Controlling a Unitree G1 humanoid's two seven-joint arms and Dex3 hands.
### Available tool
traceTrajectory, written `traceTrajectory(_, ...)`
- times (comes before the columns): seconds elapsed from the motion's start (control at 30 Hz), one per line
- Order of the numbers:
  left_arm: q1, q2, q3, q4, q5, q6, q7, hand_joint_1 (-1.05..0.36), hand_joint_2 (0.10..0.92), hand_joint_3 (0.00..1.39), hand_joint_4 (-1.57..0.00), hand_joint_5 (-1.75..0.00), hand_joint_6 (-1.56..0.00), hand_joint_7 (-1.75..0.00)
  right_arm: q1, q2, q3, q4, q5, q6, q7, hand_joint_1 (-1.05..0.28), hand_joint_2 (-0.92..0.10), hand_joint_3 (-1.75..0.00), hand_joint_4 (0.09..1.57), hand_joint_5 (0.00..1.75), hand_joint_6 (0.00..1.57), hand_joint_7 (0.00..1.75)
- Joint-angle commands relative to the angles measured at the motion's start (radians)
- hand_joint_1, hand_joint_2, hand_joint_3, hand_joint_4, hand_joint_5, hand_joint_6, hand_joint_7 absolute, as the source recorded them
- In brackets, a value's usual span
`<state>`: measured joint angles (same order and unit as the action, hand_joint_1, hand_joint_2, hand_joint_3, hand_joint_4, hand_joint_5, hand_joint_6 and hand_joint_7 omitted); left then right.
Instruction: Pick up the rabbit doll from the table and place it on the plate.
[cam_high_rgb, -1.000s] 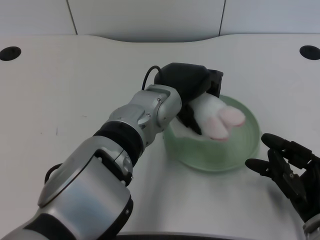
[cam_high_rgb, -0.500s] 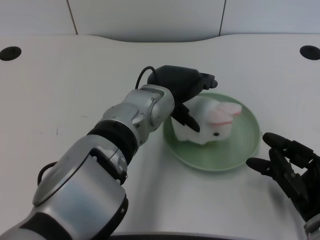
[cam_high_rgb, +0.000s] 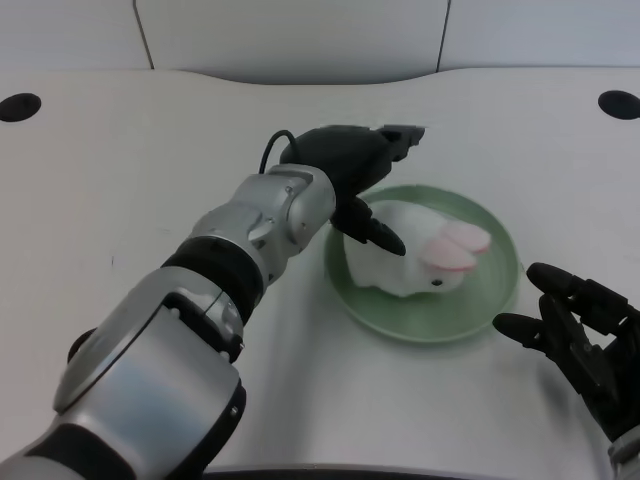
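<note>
The white rabbit doll (cam_high_rgb: 410, 255) with pink ears lies on the green plate (cam_high_rgb: 480, 305) at centre right of the table, its ears pointing right. My left hand (cam_high_rgb: 350, 170) hovers at the plate's upper left rim, fingers spread and holding nothing. One lower finger (cam_high_rgb: 378, 234) reaches down close to the doll's back end; I cannot tell whether it touches. The silver left forearm runs from the bottom left up to the hand.
My right hand (cam_high_rgb: 580, 345) waits at the lower right, just beside the plate's right rim. Two dark round holes (cam_high_rgb: 20, 106) (cam_high_rgb: 618, 104) sit in the table's far corners. A grey panel runs along the back edge.
My left hand has let go of the rabbit doll and drawn back up and to the left. The doll has settled lying on the plate.
</note>
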<state>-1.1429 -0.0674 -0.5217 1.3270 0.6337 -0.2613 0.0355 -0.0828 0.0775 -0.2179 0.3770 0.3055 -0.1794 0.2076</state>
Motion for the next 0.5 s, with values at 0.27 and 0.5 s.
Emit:
traceTrajectory(0.27,0.183,0.109,0.228,-0.104,-0.24,-0.252,0.023,-0.66,0.921,0.04,0.0,-1.18,0.0,-0.59,0.01,-0.028,0.003,-0.042,-0.03,0.021,-0.025,-0.21,-0.92,-0.32,1.01,0.44,1.13,0.0)
traceTrajectory(0.5,0.378,0.113,0.415,-0.294,-0.494,-0.254,-0.111,-0.59,0.921,0.17,-0.21,-1.72,-0.09,-1.36,0.003,-0.035,-0.005,-0.037,-0.041,0.019,-0.03,-0.19,-0.92,-0.33,1.02,0.45,1.13,0.01)
